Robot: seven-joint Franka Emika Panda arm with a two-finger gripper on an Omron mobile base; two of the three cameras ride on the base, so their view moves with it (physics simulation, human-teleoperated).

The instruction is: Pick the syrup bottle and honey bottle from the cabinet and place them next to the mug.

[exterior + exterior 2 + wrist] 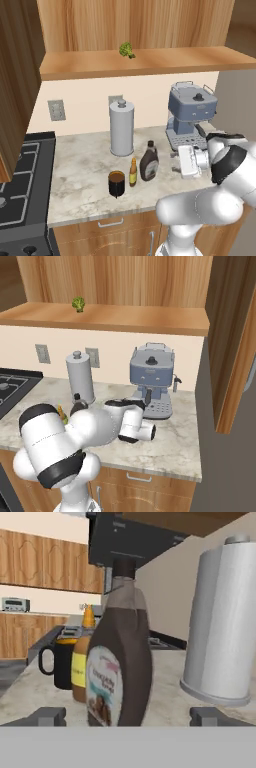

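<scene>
The syrup bottle [120, 657] is seen closest, upright at the centre of the hand view, standing free between the two spread fingertips [48, 716] of the gripper [127, 717], which is released and grasps nothing. Just behind it, at left centre, the honey bottle [83, 662] is found pressed close to the mug [61, 662]. A grey canister [222, 622] is shown at the right. In the left base view, mug [116, 183], honey bottle [133, 172] and syrup bottle [149, 161] are lined up mid-frame on the counter [80, 175], well below the cabinet [150, 60] across the top.
</scene>
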